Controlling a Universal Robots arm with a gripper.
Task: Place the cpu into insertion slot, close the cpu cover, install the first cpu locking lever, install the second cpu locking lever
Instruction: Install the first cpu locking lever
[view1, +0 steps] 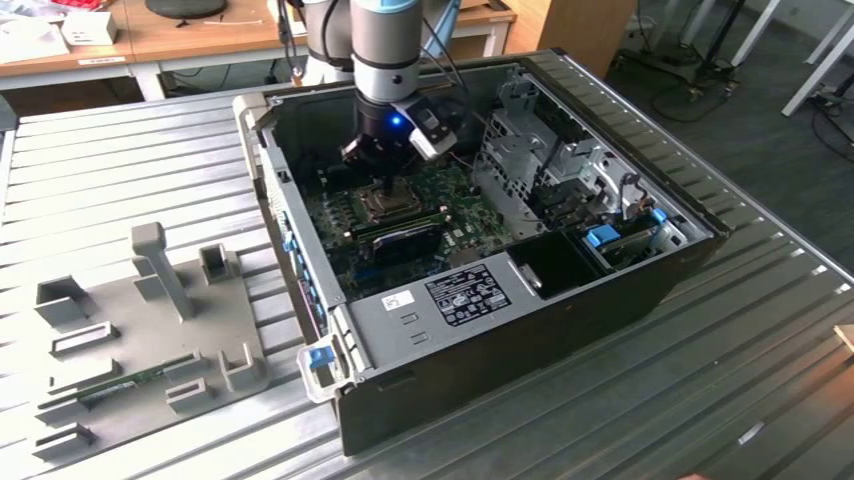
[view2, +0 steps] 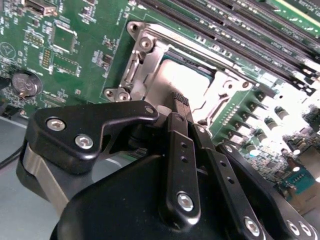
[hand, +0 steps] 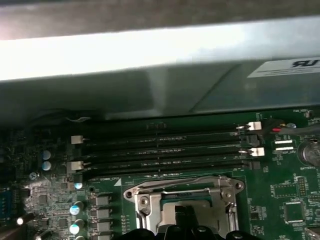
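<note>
The case (view1: 561, 300) lies open on a ribbed metal table (view1: 747, 380), its walls and the drive cage (view1: 534, 150) hemming in the board (view1: 441, 215), with open room only straight above. A grey fixture (view1: 147, 330) sits well apart toward the exterior view's left, and wooden desks stand behind. The gripper (view1: 387, 190) reaches down into the case over the slot (view2: 150, 65); its fingers (view2: 181, 107) are pressed together, tips at the cover (hand: 150, 192). The cpu (view2: 185, 80) lies in the slot, its pale face showing through the cover's cut-out. The tips pinch nothing.
</note>
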